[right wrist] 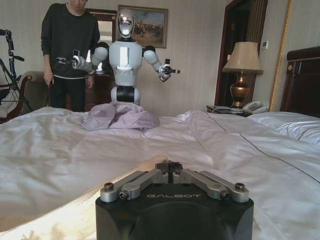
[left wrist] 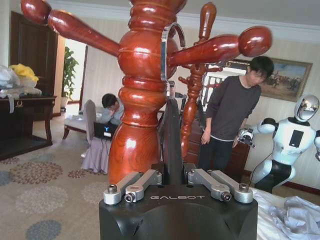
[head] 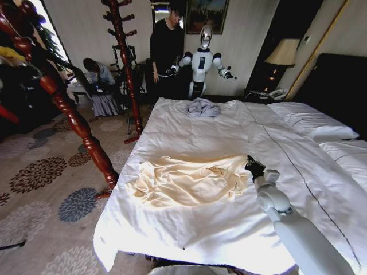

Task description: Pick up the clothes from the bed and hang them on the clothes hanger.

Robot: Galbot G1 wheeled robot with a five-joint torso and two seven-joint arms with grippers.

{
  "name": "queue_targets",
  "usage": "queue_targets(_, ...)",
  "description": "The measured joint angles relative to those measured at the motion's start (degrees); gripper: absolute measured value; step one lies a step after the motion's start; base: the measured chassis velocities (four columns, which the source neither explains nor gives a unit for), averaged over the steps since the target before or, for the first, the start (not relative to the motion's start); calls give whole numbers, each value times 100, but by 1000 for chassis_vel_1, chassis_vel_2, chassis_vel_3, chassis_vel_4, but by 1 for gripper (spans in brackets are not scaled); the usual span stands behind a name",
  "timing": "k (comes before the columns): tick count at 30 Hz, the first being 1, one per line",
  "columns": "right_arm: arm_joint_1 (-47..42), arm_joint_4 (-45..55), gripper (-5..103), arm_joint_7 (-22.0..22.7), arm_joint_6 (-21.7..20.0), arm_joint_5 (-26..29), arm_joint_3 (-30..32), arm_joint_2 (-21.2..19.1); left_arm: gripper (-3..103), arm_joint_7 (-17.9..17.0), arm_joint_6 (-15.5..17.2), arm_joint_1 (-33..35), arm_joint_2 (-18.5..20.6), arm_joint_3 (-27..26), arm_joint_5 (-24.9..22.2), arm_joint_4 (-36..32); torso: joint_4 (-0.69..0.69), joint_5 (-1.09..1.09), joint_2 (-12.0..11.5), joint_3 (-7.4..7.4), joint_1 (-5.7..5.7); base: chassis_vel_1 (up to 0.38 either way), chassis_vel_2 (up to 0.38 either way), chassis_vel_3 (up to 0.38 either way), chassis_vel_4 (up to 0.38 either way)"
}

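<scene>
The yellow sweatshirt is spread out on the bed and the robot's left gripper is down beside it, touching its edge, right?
Not quite: it is the right gripper at the sweatshirt's edge on the bed, as the head view shows. The left gripper is up at the wooden coat stand, shut on the black hanger, as the left wrist view shows.

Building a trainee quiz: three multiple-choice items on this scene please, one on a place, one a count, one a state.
1. Where is the sweatshirt? A on the bed; B on the coat stand; C on the carpet.
2. Garments on the bed? A one; B two; C three.
3. The left gripper is: A open; B shut on the clothes hanger; C shut on a pillow.
Key: A, the sweatshirt lies spread on the sheets; B, it and a grey garment; B, the hanger stands clamped between its fingers.
</scene>
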Motion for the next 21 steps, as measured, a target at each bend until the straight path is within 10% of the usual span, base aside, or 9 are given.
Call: queue_targets(21, 112, -45, 0, 79, -35, 27, -84, 79, 16, 186, -88, -53, 252, -151, 127, -868, -1, 0, 0, 0, 0, 0, 0, 0, 0)
